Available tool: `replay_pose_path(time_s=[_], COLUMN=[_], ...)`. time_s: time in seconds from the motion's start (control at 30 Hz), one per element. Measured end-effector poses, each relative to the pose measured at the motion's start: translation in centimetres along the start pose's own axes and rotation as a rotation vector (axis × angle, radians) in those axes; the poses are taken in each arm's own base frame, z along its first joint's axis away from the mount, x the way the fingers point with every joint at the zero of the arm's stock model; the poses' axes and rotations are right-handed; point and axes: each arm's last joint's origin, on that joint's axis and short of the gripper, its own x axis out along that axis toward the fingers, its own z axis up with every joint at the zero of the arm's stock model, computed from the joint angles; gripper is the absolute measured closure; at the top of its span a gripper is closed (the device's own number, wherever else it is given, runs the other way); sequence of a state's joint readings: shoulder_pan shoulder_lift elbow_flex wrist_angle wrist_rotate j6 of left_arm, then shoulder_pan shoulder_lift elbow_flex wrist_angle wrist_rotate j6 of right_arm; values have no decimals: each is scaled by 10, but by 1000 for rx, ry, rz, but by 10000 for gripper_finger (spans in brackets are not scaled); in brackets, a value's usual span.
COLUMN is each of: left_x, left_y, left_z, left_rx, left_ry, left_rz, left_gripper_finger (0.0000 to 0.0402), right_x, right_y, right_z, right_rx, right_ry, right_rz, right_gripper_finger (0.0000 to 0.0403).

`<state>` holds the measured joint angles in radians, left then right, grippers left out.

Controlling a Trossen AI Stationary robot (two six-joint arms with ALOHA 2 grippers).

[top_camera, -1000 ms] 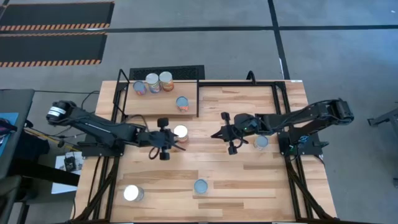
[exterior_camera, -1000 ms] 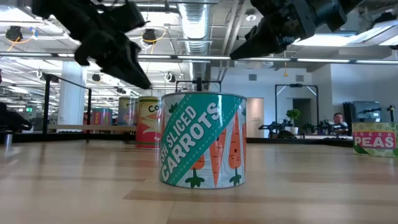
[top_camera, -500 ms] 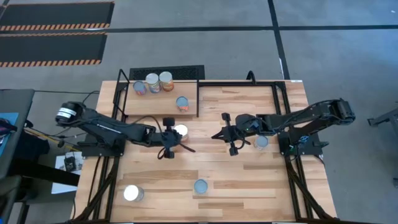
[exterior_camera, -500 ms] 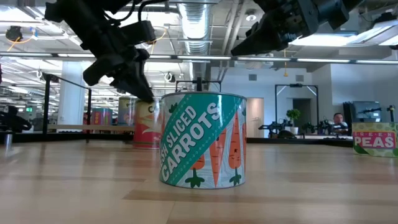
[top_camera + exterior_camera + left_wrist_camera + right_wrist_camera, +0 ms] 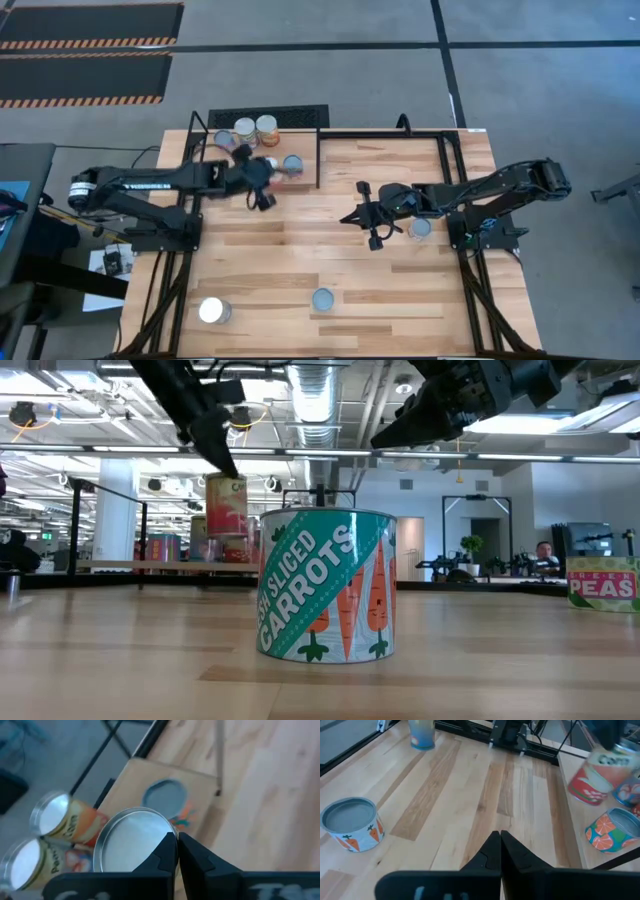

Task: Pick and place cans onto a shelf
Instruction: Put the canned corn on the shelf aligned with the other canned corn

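— Where the wooden tabletop (image 5: 330,260) is concerned, what is seen upon it?
— The shelf (image 5: 225,170) is set at its far left corner, with four cans (image 5: 245,133) stood on the board; three more are spread over the table.
— And the left gripper (image 5: 262,178)?
— It is held above the shelf, clamped on a red-labelled can (image 5: 226,506) lifted clear of the board.
— The right gripper (image 5: 365,216)?
— It is hung over mid-table, fingers pressed together, nothing held.
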<state>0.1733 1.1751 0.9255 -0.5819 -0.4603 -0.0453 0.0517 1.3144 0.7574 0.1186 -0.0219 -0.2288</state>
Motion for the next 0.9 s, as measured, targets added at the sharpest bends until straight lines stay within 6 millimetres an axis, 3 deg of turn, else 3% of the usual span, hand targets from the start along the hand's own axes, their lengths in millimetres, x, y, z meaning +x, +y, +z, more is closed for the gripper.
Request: replay_pose_path(time_s=[0.33,0.57,0.9], left_x=[35,48,50], left_y=[39,44,46], left_z=[-3,-5,-2], left_rx=[-82,-101,-119], left_ry=[96,124,91], left_rz=[29,10,17], left_gripper_finger=[401,401,401], right_x=[0,0,0], right_y=[0,0,0], right_z=[0,0,0], right_rx=[-3,0,2], right_ry=[-2,-3,-3], right_rz=[-1,-1,0], right_gripper_finger=[393,393,393])
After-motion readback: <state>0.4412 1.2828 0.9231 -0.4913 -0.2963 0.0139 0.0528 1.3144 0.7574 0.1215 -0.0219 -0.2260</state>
